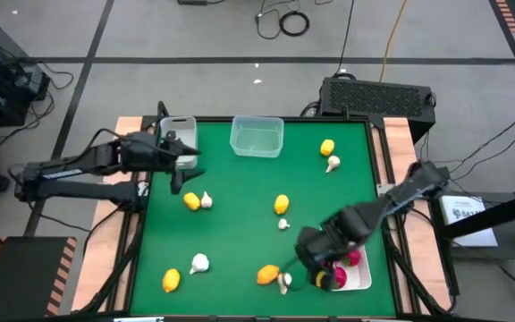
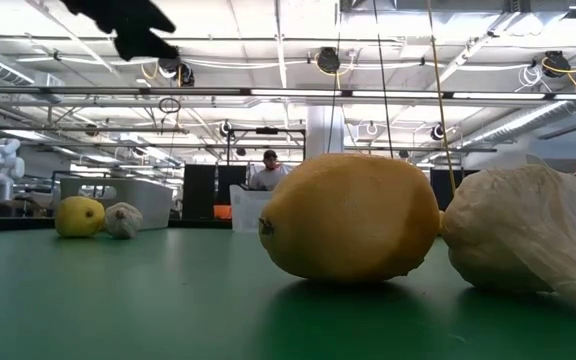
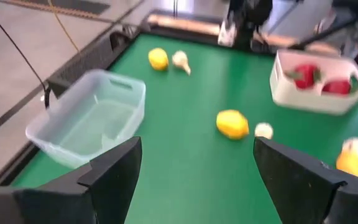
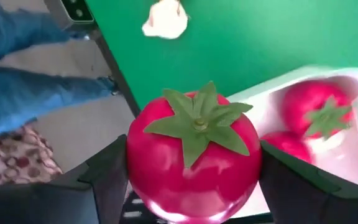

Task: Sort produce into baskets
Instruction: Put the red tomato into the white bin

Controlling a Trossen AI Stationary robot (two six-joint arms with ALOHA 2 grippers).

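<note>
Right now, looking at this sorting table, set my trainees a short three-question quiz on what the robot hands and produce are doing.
1. True or false: the right hand grips a red fruit.
2. Which container already holds red fruits: A) clear tub, B) white tray, C) grey bin?
3. Fill in: the left hand is ____ and holds nothing.

Key: 1 true; 2 B; 3 open.

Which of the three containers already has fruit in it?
The white tray at the table's near right corner, under the right gripper: it holds red fruits. The clear tub shows nothing inside; the grey bin is partly hidden.
</note>
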